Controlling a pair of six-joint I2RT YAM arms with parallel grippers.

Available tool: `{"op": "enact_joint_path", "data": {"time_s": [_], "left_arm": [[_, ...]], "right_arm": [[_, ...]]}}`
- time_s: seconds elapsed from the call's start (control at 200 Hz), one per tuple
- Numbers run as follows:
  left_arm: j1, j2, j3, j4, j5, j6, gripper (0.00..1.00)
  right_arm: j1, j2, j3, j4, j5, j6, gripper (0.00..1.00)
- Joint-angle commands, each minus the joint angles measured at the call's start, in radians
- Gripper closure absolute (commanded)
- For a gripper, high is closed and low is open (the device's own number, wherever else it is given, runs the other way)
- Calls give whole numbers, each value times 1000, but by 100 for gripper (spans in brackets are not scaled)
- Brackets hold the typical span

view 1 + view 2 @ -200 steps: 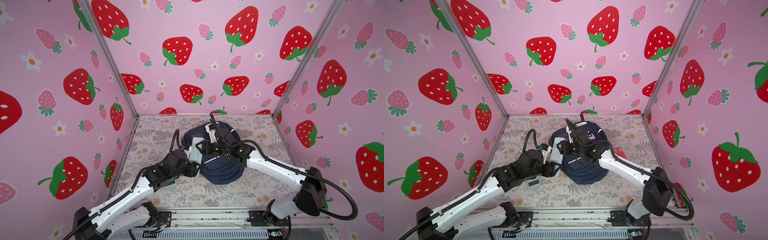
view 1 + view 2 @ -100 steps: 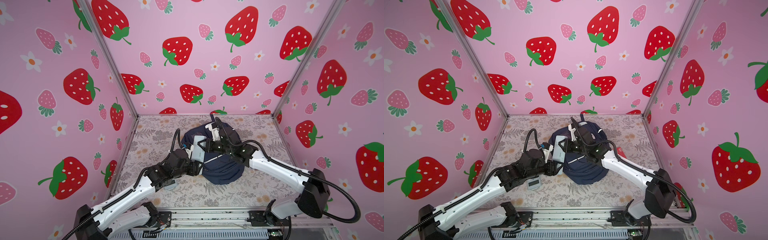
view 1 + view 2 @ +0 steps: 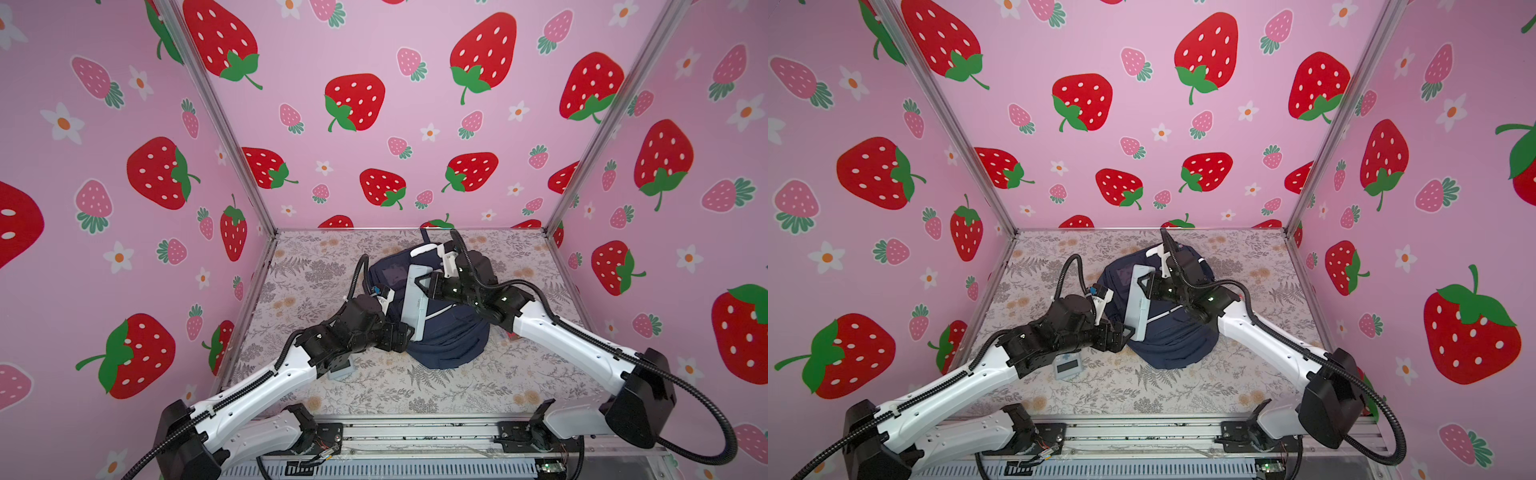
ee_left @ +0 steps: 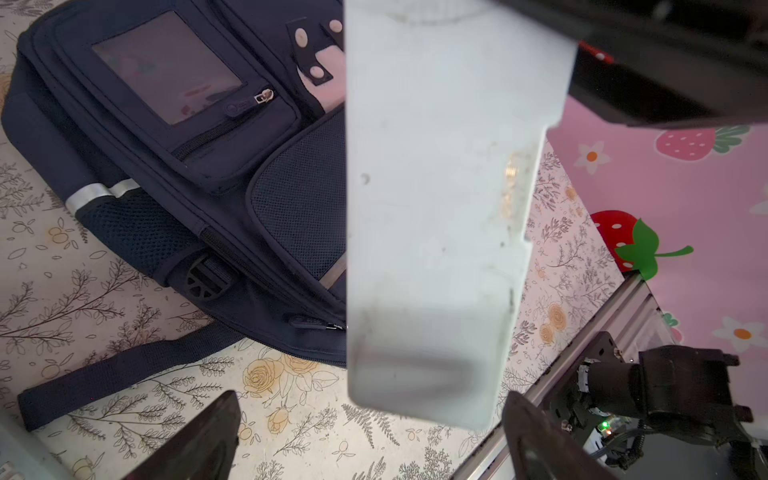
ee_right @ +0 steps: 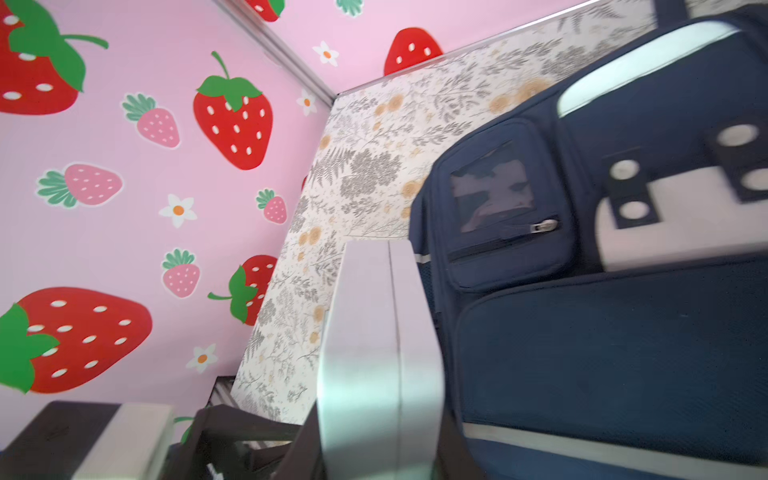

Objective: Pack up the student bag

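Student bag [image 3: 449,340]: navy fabric backpack lying front face up on the floral mat [image 3: 415,386], mid-enclosure and toward the back wall; seen in both top views [image 3: 1171,345].
- Front fittings: zip pocket with a clear window [image 4: 166,75], silver zip pull [image 4: 264,96], mesh panel [image 4: 299,199], silver reflective stripe [image 4: 99,193], and white patch [image 5: 685,232] with dark tabs bearing pale studs.
- A dark strap [image 4: 116,374] trails from the lower edge across the mat.
- Whether the main compartment is zipped cannot be told.

Held item: pale grey flat case [image 3: 415,299], long and rigid. It is raised over the bag's front face, with one end toward the back wall and the other toward the left arm.

Right gripper [image 3: 428,282]: clamped on the case's far end. In the right wrist view the case [image 5: 374,332] runs straight out from between its dark fingers.

Left gripper [image 3: 401,334]: jaws spread wide at the case's near end. In the left wrist view one of the fingers [image 4: 208,436] stands on each side of the case, both clear of it.

Small grey device with a screen [image 3: 1067,366]: flat on the mat just beside the left arm, apart from the bag.
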Motion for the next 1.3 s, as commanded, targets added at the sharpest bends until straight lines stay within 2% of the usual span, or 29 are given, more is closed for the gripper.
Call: {"op": "enact_joint_path", "data": {"time_s": [0.0,0.14,0.4,0.515,0.635,0.74,0.855,0.925,0.96,1.01,1.081,1.116,1.211,1.296], "left_arm": [[-6,4,62,-64,0,63,1],[-12,98,140,-114,1,148,0],[-95,465,457,-243,-34,311,17],[-140,611,574,-274,-67,367,17],[-181,745,675,-309,-134,411,11],[-203,842,736,-329,-227,428,15],[-214,901,772,-331,-352,419,25],[-218,909,776,-318,-396,414,36],[-217,907,773,-307,-409,412,47],[-217,897,765,-292,-430,410,69],[-213,865,751,-278,-451,406,86],[-206,844,738,-267,-452,404,99],[-169,760,690,-231,-415,383,100],[-114,657,630,-178,-302,348,100]], "right_arm": [[-64,-92,-29,-58,48,-17,77],[-165,-212,-83,-157,105,-44,77],[-370,-412,-134,-345,175,-84,77],[-461,-444,-153,-379,123,-100,77],[-513,-483,-183,-384,86,-105,78],[-534,-493,-197,-387,65,-112,79],[-549,-505,-212,-391,59,-118,80],[-555,-507,-215,-394,49,-122,80],[-558,-508,-218,-397,51,-125,80],[-562,-511,-223,-395,57,-128,81],[-571,-513,-225,-397,56,-126,80],[-576,-510,-221,-398,46,-126,81],[-579,-508,-215,-387,27,-120,81],[-580,-511,-221,-358,-5,-102,81]]}}
